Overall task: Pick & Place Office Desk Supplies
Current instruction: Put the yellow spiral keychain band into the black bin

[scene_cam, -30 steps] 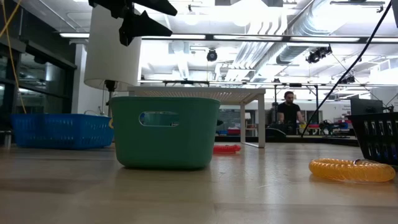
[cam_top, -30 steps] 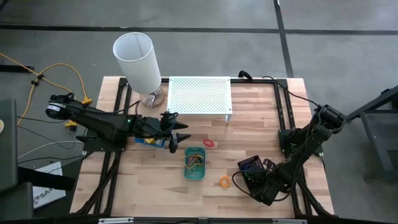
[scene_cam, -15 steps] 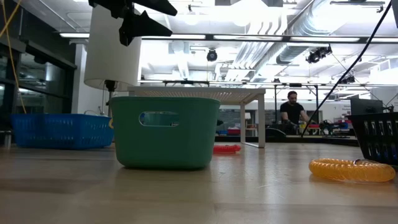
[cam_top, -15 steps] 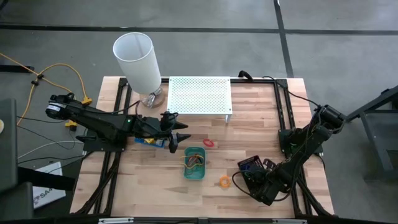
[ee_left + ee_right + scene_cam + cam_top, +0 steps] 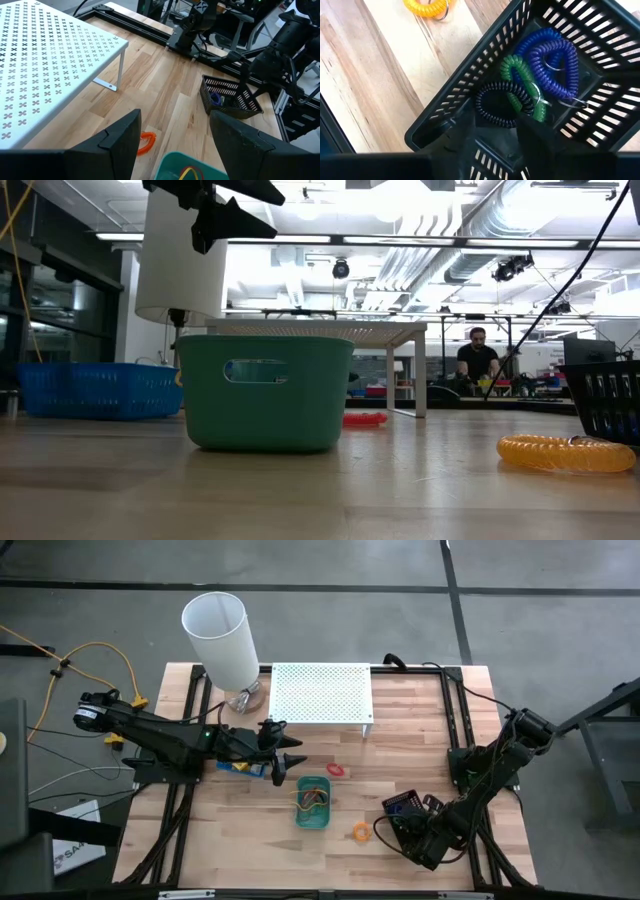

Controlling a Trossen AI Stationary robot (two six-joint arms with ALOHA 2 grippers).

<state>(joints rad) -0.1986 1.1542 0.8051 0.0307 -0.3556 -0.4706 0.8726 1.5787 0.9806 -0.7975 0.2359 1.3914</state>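
My right gripper (image 5: 398,823) points down into the black tray (image 5: 405,806), its fingers apart (image 5: 507,131). On the tray's floor lie a black coil ring (image 5: 497,104), just ahead of the fingertips, a green ring (image 5: 516,75) and blue-purple rings (image 5: 552,60). Whether a finger touches the black ring I cannot tell. An orange ring (image 5: 360,831) lies on the table beside the tray, a red ring (image 5: 335,769) farther back. My left gripper (image 5: 285,758) hangs open above the table by the green tray (image 5: 312,802), which holds coloured rings.
A blue tray (image 5: 240,766) lies under my left arm. The white perforated shelf (image 5: 321,693) and the white lamp (image 5: 220,638) stand at the table's far side. Bare wood shows at the near left. A person (image 5: 477,360) stands in the room behind.
My right gripper's fingers have opened; all else on the table has kept still. The person in the room behind has stepped a little to the right.
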